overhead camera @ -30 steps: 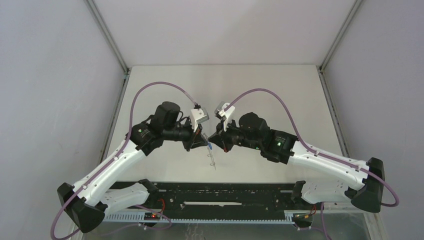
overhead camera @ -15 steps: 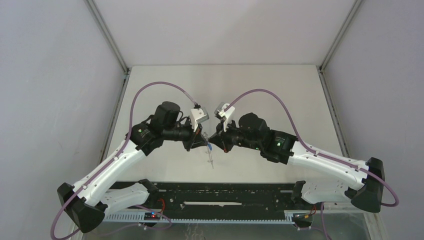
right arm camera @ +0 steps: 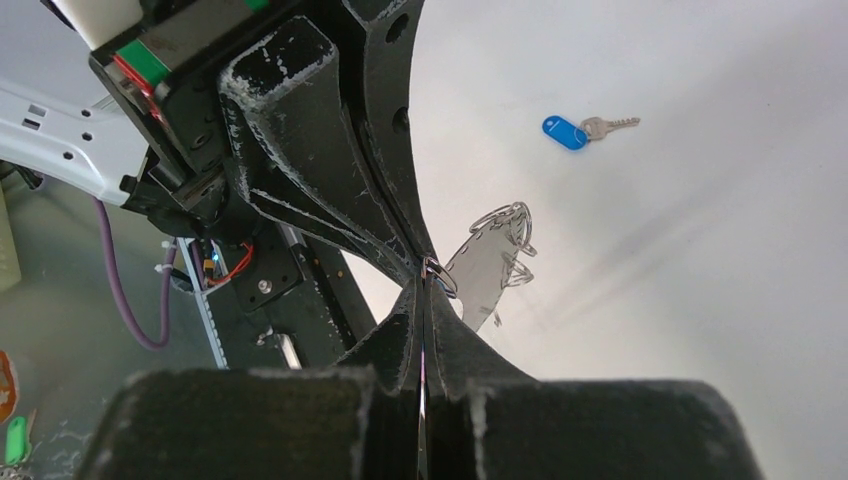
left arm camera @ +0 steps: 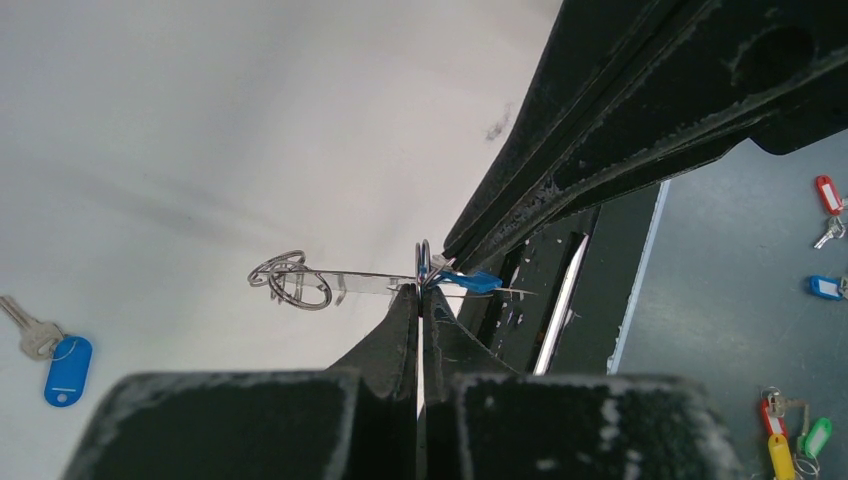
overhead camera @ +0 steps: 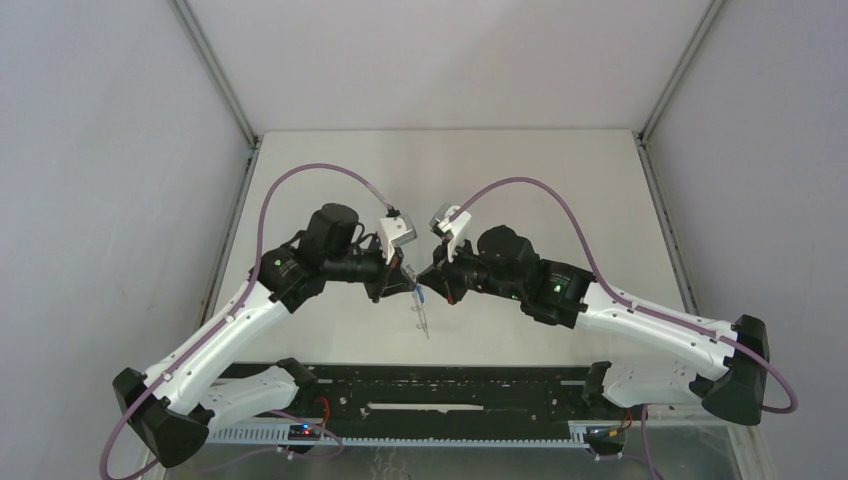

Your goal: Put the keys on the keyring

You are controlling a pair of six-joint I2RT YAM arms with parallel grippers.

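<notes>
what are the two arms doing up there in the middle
The left gripper and right gripper meet tip to tip above the table. The left is shut on the rim of the keyring, which hangs in the air. The right looks shut on a blue-tagged key right at that rim. Whether it is threaded on, I cannot tell. The other key lies on the table, untouched.

Left gripper (left arm camera: pixel 420 300) pinches the edge-on keyring (left arm camera: pixel 370 281), blue-tagged key (left arm camera: pixel 468 282) seemingly alongside.
</notes>
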